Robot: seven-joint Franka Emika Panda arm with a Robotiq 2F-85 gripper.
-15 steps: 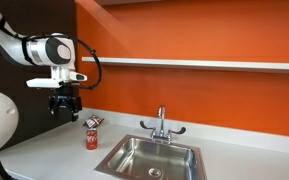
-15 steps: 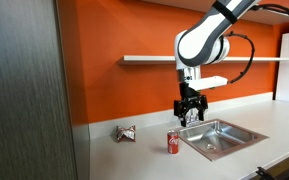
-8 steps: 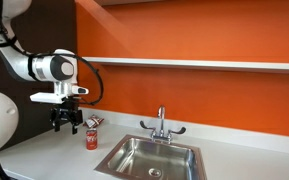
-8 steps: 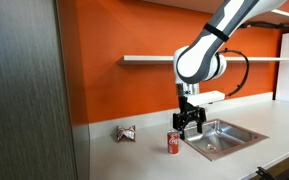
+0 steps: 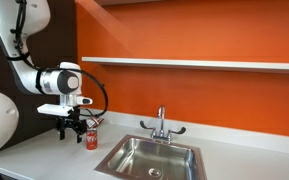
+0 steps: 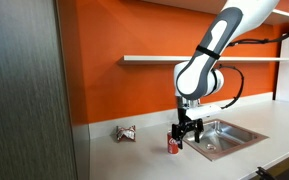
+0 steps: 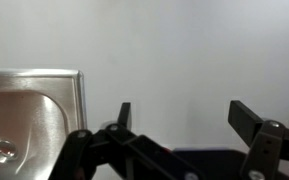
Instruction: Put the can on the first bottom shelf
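A red soda can [image 5: 91,139] stands upright on the white counter, left of the sink; it also shows in an exterior view [image 6: 172,144]. My gripper [image 5: 73,130] is low over the counter, just beside the can, also seen in an exterior view [image 6: 186,133]. In the wrist view its fingers [image 7: 184,118] are spread wide with nothing between them; the can is not visible there. A white wall shelf [image 5: 194,64] runs along the orange wall above the counter [image 6: 174,59].
A steel sink [image 5: 149,158] with a faucet [image 5: 161,124] sits right of the can; its rim shows in the wrist view [image 7: 34,90]. A crumpled wrapper [image 6: 125,133] lies on the counter near the wall [image 5: 94,122]. A dark cabinet [image 6: 24,90] stands at one end.
The arm has lowered steadily, bringing the open gripper from well above the counter down to can height beside the can. The can has not moved.
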